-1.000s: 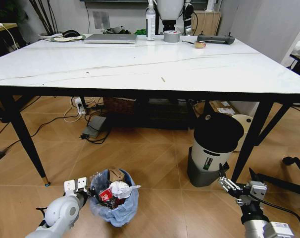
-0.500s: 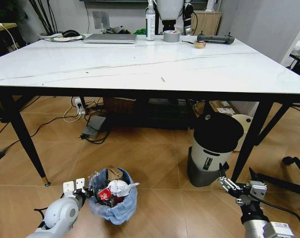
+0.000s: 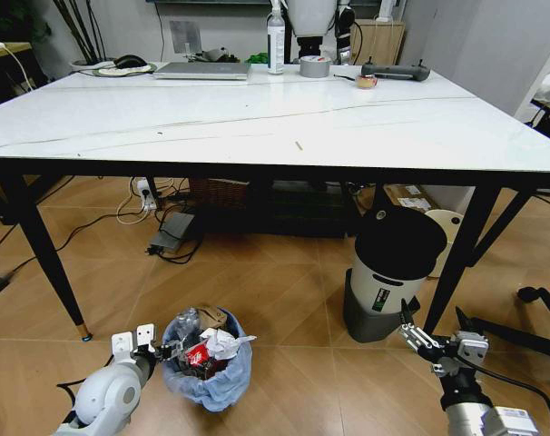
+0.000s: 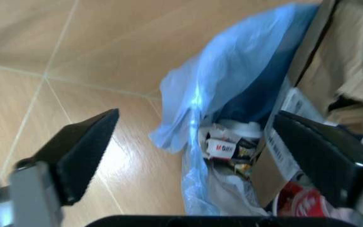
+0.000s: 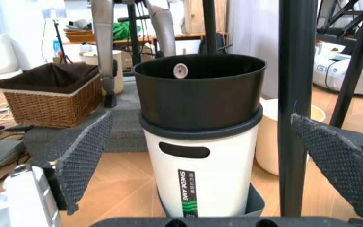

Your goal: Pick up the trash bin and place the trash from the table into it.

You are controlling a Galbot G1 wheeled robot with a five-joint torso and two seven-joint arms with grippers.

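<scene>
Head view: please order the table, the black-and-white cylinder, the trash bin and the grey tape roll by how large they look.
1. The table, largest by far.
2. The black-and-white cylinder.
3. The trash bin, which looks somewhat smaller.
4. The grey tape roll, smallest; it is farthest from the camera, so part of this is distance.

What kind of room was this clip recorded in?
Probably an office or lab workroom: a white table carrying a laptop and tape roll, power cables on the floor, a wicker basket under the table.
</scene>
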